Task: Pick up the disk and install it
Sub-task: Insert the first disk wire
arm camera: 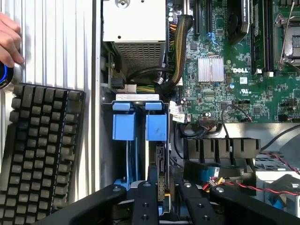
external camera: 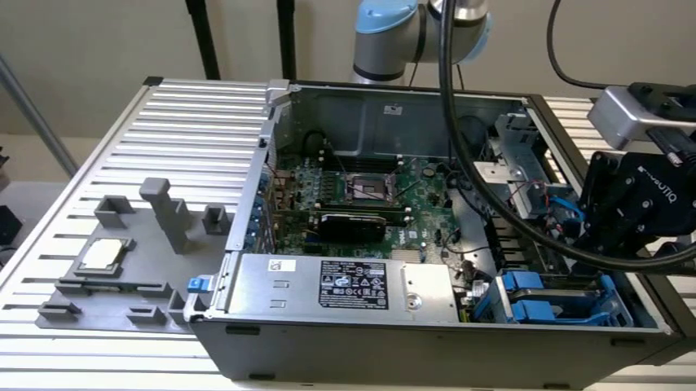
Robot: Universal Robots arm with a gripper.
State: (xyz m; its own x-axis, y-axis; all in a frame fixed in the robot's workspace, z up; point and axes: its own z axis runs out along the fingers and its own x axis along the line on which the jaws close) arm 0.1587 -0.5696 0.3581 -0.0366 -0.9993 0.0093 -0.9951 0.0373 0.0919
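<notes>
My gripper (arm camera: 161, 172) hangs over the blue drive cage (external camera: 615, 303) at the front corner of the open computer case, on the exterior view's right. Its two black fingers (arm camera: 153, 174) stand close together, one on each side of a thin edge-on slab with a strip of circuit board, the disk (arm camera: 160, 188). The disk stands upright in the cage, and its blue carrier tab (arm camera: 156, 126) sits at the cage's end. A second blue carrier (arm camera: 124, 125) stands in the slot beside it. In the exterior view the black gripper (external camera: 596, 248) is low over the cage.
The motherboard (external camera: 370, 195) and the power supply (external camera: 337, 285) lie inside the case. Red and black cables (arm camera: 253, 187) run close to the fingers. A keyboard (arm camera: 42, 150) and a person's hand (arm camera: 9, 40) are outside the case wall. A grey fixture holds a small silver chip (external camera: 103, 254).
</notes>
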